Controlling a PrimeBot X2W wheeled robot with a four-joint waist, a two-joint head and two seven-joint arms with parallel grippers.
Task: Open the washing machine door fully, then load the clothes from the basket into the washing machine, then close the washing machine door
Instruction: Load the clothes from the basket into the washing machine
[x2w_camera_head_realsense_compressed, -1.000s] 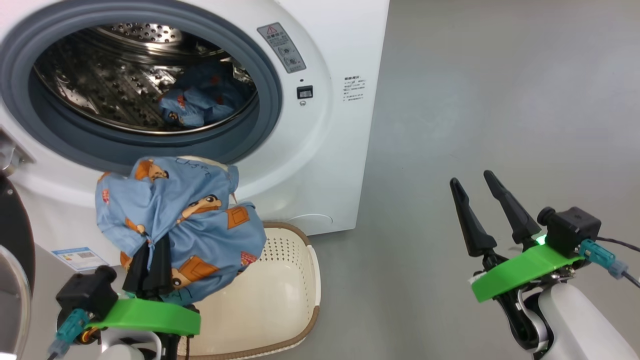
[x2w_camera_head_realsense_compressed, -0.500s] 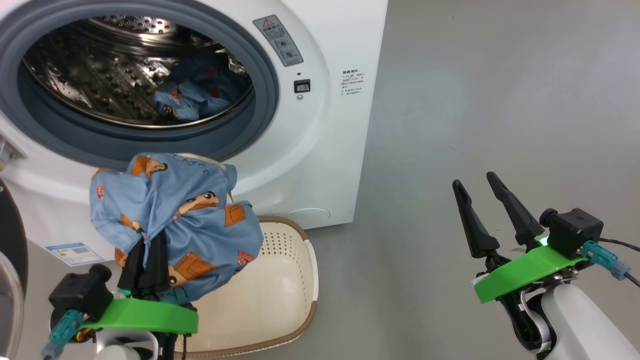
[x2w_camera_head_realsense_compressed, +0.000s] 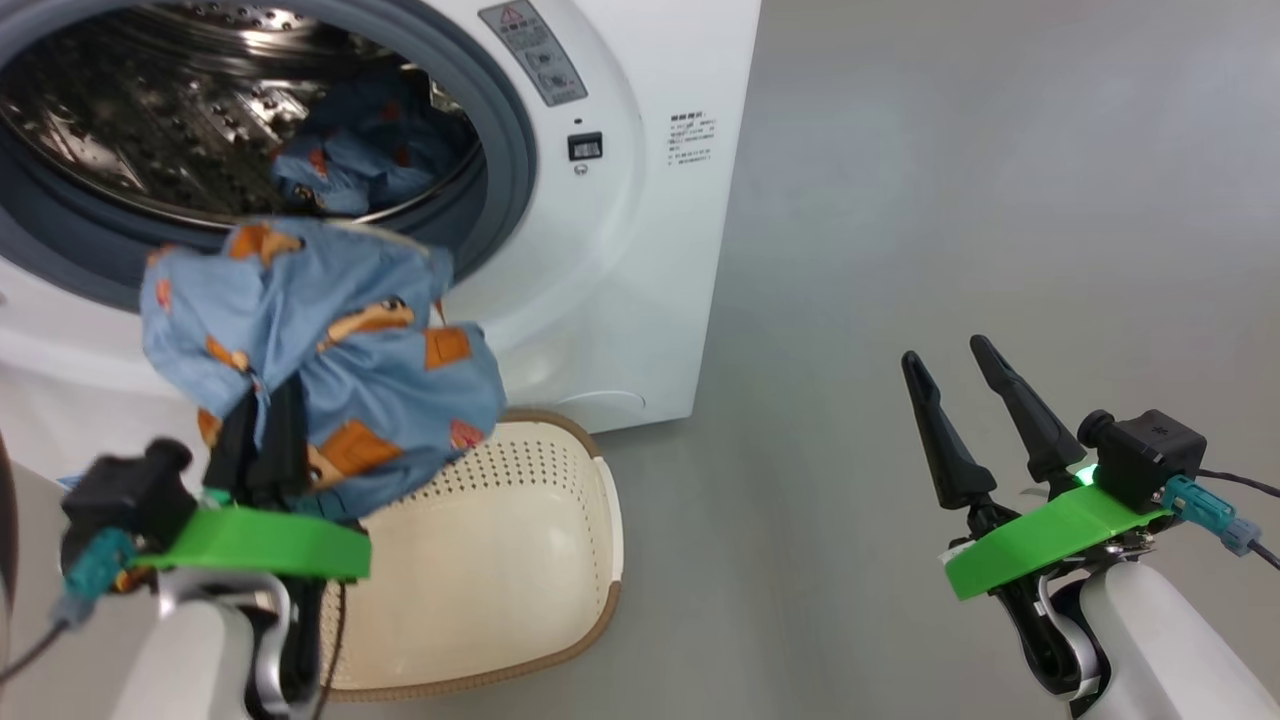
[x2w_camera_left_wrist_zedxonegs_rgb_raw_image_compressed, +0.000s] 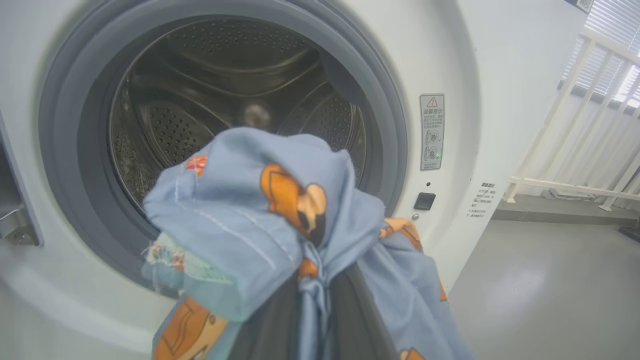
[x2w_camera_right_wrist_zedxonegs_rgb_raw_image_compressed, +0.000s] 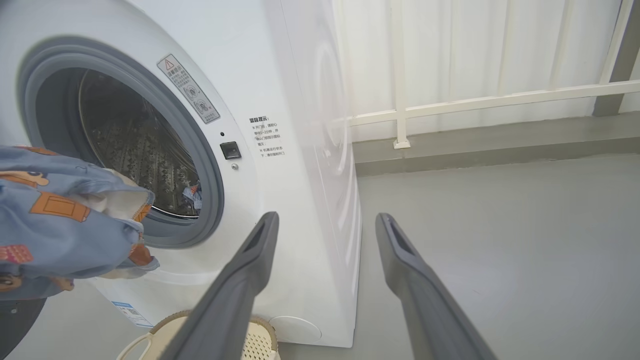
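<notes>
Left gripper (x2w_camera_head_realsense_compressed: 262, 450): jaws pinched shut on the clothes (x2w_camera_head_realsense_compressed: 330, 340), a balled blue bundle hanging just in front of the washing machine (x2w_camera_head_realsense_compressed: 640, 250), low against its opening. Another garment (x2w_camera_head_realsense_compressed: 340, 170) lies inside the drum (x2w_camera_head_realsense_compressed: 120, 120). The basket (x2w_camera_head_realsense_compressed: 612, 540) stands on the floor at the machine's foot, under the bundle; what shows of its inside holds no cloth. Right gripper (x2w_camera_head_realsense_compressed: 943, 350): jaws apart, empty, well off the machine's right side.

Risks for you:
- The bundle rides level with the lower grey rubber ring (x2w_camera_head_realsense_compressed: 500, 150). Go in this low and the loose folds will likely drag on it and pull free.
- Let go too shallow and a fold may drape over the ring, fouling the door later.
- Cloth covers much of your left wrist view, so depth will be hard to judge.
</notes>
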